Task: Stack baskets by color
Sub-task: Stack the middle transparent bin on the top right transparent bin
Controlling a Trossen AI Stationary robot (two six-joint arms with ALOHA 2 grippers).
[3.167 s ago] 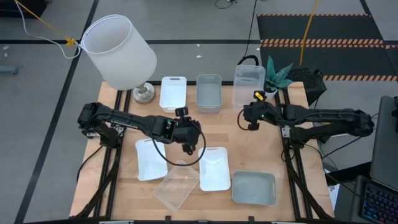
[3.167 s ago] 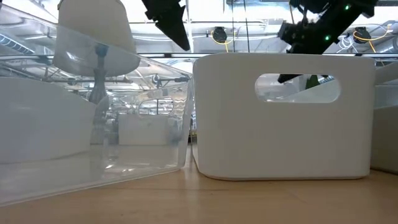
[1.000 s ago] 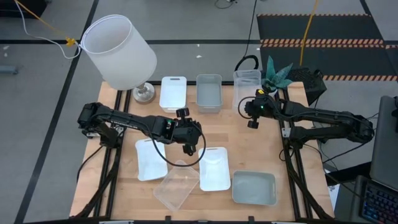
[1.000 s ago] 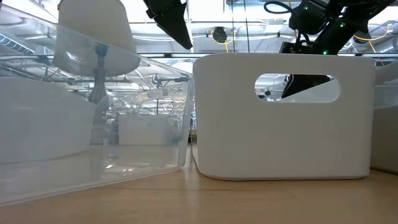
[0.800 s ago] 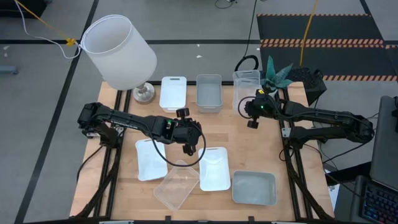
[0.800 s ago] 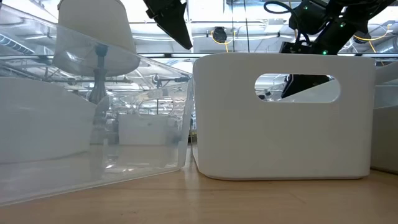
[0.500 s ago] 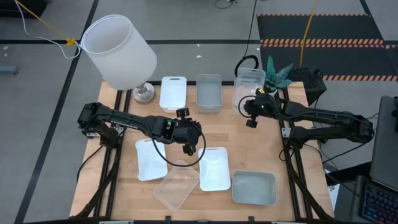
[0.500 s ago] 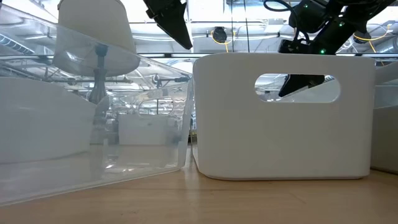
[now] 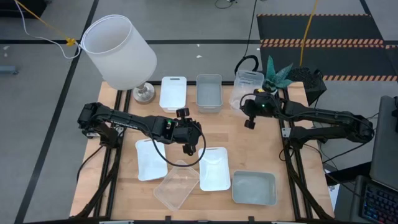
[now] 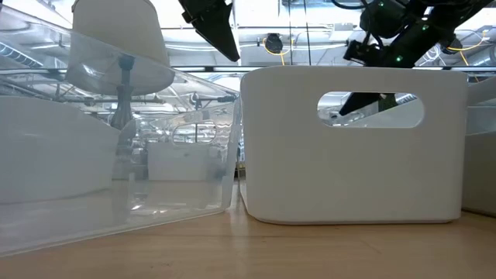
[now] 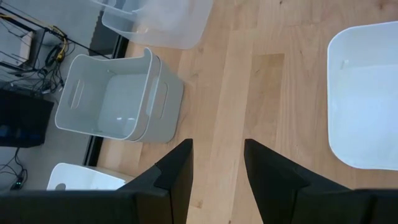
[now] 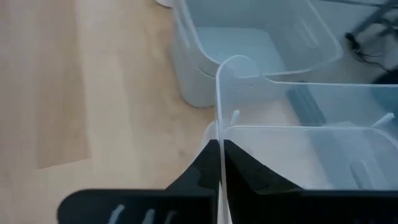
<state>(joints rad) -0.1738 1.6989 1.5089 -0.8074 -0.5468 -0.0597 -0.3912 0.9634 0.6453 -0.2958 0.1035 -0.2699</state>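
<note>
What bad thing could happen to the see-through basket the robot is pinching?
The right hand pinches only the thin wall of the clear basket, so it might slip out or swing. That basket already sits tilted beside the grey basket and a small plant, so it could bump either one.

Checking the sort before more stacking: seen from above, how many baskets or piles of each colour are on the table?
Opaque white plastic baskets: 3
Grey plastic baskets: 2
Clear see-through plastic baskets: 2
Total: 7 baskets or piles; any nested inside others cannot be counted from above.
</note>
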